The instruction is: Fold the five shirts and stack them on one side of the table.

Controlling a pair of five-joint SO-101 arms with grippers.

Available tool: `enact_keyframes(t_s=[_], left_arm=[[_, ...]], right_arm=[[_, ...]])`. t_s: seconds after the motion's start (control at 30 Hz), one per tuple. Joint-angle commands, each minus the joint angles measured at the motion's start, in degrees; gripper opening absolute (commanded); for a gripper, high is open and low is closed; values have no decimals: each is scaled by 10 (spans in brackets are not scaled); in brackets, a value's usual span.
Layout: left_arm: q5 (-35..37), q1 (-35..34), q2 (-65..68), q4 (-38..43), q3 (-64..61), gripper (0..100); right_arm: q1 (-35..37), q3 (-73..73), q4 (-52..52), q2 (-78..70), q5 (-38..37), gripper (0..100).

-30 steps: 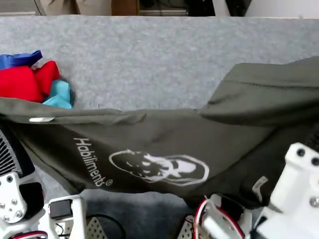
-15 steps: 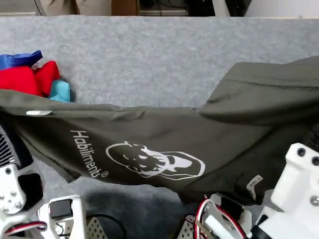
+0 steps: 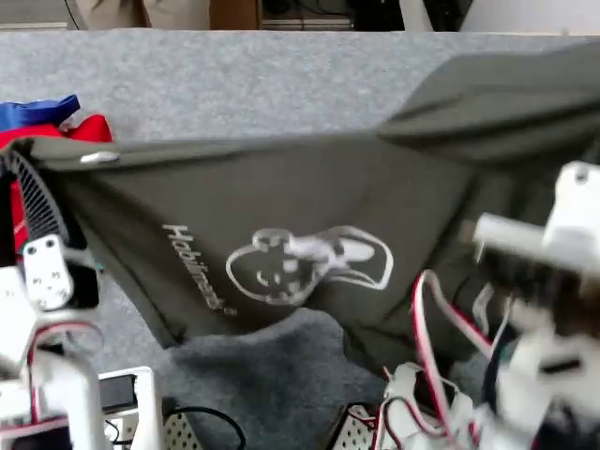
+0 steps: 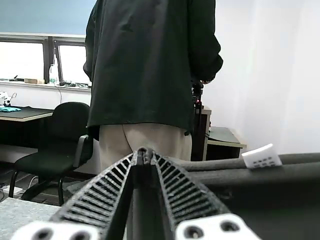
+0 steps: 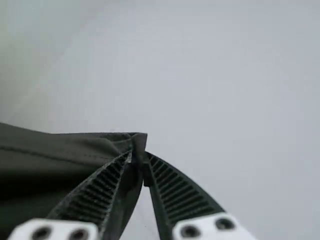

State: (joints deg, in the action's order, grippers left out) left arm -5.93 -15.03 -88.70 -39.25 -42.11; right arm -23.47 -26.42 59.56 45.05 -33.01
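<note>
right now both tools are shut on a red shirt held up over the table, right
No: the shirt is dark olive, not red, as the high view shows. The left tool and right tool are shut on it, held up over the table.

The olive shirt [image 3: 281, 197], white print showing, hangs stretched wide over the table [image 3: 234, 75], its edges pinched in my left gripper [image 4: 144, 151] and right gripper [image 5: 139, 145]. A red shirt [image 3: 89, 128] and blue shirt [image 3: 37, 112] lie bunched beyond its left end.
</note>
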Motion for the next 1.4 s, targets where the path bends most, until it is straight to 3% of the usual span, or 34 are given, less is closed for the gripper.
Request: enact_keyframes(t_s=[0.0,0.2,0.37,0.7,0.8,1.03,1.37], left_arm=[[-1,9,7,101,-58,19],[-4,78,7,252,-171,20],[-5,86,45,276,-215,20],[-2,86,284,344,-145,20],[-1,86,378,350,-85,20],[-1,85,577,347,61,20],[1,68,765,345,199,19]], right_arm=[[49,73,-47,-4,5,5],[112,185,-96,-6,5,5],[123,292,-178,-6,5,5],[124,506,-399,-7,7,5],[124,538,-442,-29,51,5],[122,491,-440,-155,125,5],[135,342,-294,-328,131,5]])
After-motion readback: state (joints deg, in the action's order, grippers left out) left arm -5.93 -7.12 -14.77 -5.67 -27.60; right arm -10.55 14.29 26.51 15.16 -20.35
